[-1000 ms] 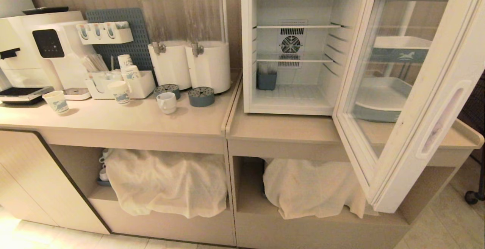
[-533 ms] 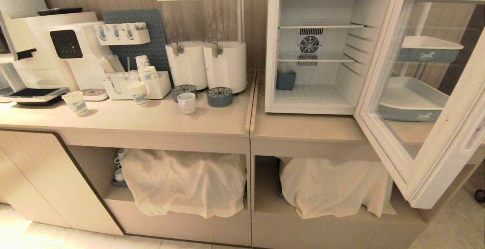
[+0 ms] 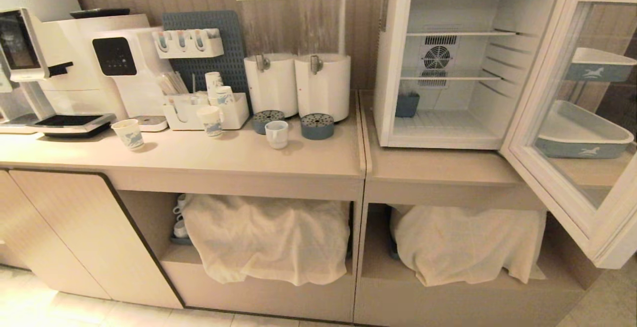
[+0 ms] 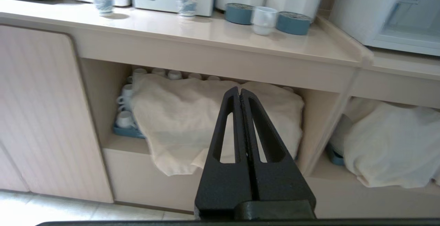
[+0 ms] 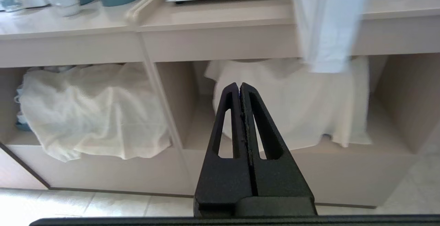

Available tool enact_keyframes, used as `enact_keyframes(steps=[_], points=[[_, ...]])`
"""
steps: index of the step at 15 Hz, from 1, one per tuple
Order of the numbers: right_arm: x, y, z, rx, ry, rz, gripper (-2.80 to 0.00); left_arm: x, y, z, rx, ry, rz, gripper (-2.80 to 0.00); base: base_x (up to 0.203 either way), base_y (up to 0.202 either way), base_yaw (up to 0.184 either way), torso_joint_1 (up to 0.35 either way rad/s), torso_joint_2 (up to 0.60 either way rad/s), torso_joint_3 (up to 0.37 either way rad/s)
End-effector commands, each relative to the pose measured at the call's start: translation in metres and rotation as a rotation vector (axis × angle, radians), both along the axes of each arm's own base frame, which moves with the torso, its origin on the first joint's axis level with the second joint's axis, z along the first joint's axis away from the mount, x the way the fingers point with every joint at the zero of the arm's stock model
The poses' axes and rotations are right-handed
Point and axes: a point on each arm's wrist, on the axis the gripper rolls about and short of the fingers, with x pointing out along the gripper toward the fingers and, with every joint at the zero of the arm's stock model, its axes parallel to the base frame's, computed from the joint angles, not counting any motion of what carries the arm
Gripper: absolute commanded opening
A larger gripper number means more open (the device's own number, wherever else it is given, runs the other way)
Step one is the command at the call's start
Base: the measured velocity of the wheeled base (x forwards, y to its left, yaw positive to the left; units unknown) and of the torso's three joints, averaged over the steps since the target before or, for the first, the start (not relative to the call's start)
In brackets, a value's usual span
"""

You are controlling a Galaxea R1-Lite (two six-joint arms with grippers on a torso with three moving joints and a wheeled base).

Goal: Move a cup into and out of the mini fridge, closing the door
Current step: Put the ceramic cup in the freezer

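- Nearest, the left pincer (image 4: 240,93) and right pincer (image 5: 239,88) hang low before the cabinet shelves, each pressed fully together and holding nothing.
- The whole head view has slid rightward over the last second, so the camera moved, not the things; the base seems to be lining up on the cup.
- The cup (image 3: 276,134) stands on the surface (image 3: 224,160) at about 12 o'clock, between two blue discs.
- Farther, at 2 o'clock, the mini fridge (image 3: 388,68) stands with its door (image 3: 557,167) swung wide; lower shelf looks free.
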Motion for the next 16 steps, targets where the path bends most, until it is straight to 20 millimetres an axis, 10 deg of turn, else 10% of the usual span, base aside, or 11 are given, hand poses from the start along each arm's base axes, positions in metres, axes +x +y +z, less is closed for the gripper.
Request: enact_keyframes(steps=[1,16], points=[[0.0001,0.0,0.0001,0.0,0.0,0.001,-2.8,0.003,0.0,-0.0111,-0.001,0.034,-0.001,-2.8,0.0,0.194,-0.002,-0.002,0.0,0.001],[0.0002,0.0,-0.0002,0.0,0.0,0.001,-2.8,0.003,0.0,-0.0111,-0.003,0.034,-0.001,-2.8,0.0,0.192,0.0,0.002,0.0,0.003]])
